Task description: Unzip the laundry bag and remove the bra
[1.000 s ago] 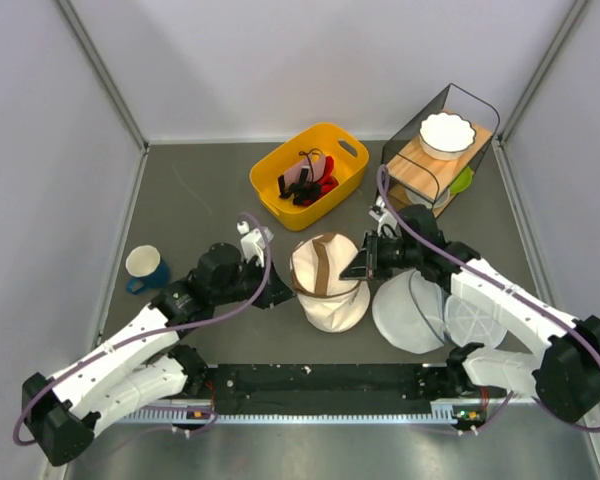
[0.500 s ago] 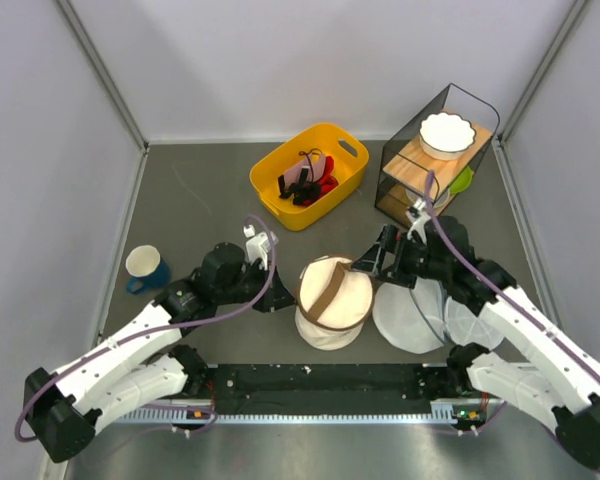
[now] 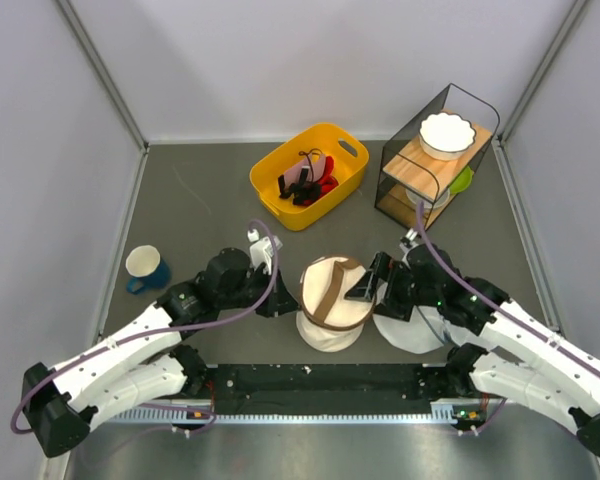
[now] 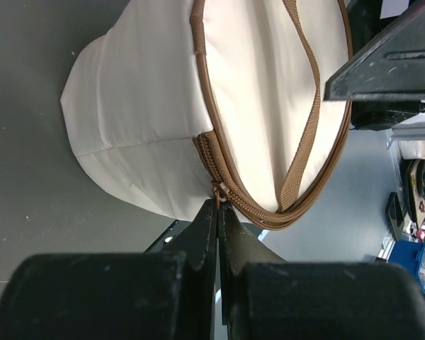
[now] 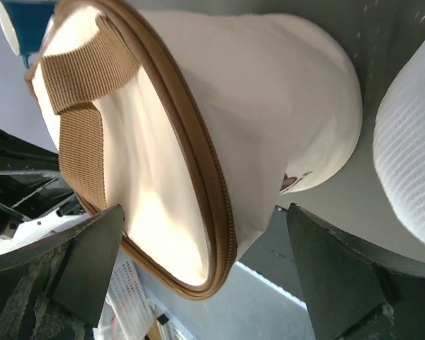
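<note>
Nearest you, your left hand (image 4: pixel 217 211) is pinched shut on the zipper pull (image 4: pixel 219 190) at the rim of the laundry bag (image 3: pixel 330 305). The bag sits tilted on the surface (image 3: pixel 200 200) between the arms, strapped lid facing up. That grip reads as the start of the unzip: the zipper band (image 4: pixel 209 156) looks closed where visible, and no bra shows. Your right hand (image 5: pixel 202 212) is spread wide, a finger either side of the bag's opposite flank. I can't confirm contact, but it is probably there to brace the bag against the pull. Just right lie white mesh pouches (image 3: pixel 410 322). Farther back stand the yellow basket (image 3: pixel 352 160) and wire rack (image 3: pixel 430 175).
</note>
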Available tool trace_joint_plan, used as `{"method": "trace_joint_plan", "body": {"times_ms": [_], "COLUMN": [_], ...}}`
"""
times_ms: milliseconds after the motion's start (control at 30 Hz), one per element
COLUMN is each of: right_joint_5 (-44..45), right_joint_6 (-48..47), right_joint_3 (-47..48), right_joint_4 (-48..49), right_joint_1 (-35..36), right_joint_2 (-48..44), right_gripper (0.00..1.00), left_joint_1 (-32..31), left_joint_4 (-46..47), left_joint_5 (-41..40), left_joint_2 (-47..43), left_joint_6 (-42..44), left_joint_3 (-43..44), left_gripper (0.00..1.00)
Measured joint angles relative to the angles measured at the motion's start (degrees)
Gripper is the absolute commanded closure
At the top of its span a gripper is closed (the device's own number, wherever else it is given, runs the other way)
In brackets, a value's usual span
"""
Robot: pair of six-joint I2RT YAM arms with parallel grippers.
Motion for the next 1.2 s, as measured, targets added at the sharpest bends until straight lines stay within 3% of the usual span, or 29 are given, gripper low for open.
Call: {"method": "trace_joint_plan", "body": {"times_ms": [100, 133, 200, 233, 400, 600, 867, 1200], "right_joint_5": [2.1, 2.6, 3.7, 4.1, 4.2, -5.6, -9.3, -7.3], "right_joint_6": [1.8, 2.3, 3.3, 3.9, 1.5, -11.8, -27.8, -36.6], "right_joint_3": [0.0, 0.0, 0.0, 0.0, 0.2, 6.3, 13.8, 14.6], "right_joint_4": [0.0, 0.2, 1.1, 1.9, 5.9, 6.4, 3.5, 0.1], "right_joint_1": [3.9, 4.5, 5.3, 5.4, 4.8, -1.9, -3.2, -4.0], "right_joint_2": [1.1, 1.5, 2.6, 3.1, 7.1, 15.8, 20.1, 20.1], "right_gripper": [0.28, 0.45, 0.69, 1.00, 1.00, 1.00, 1.00, 1.00], "left_joint_1": [-1.8, -2.5, -4.5, -5.7, -8.0, -8.1, -7.9, -7.5], "left_joint_4": [0.0, 0.0, 0.1, 0.3, -0.2, -2.5, -5.2, -4.5], "left_joint_5": [-1.2, -1.5, -2.2, -2.6, -5.1, -10.5, -17.7, -20.4], "left_joint_2": [0.3, 0.4, 0.8, 1.0, 1.1, -1.7, -2.5, 7.4], "left_joint_6": [-0.4, -0.7, -1.3, -1.6, -2.0, 0.3, 5.5, 12.1], "left_joint_3": [0.0, 0.0, 0.0, -0.1, -0.1, 0.0, 2.2, 7.8], "left_gripper": [1.00, 1.00, 1.00, 1.00, 1.00, 1.00, 1.00, 0.98]}}
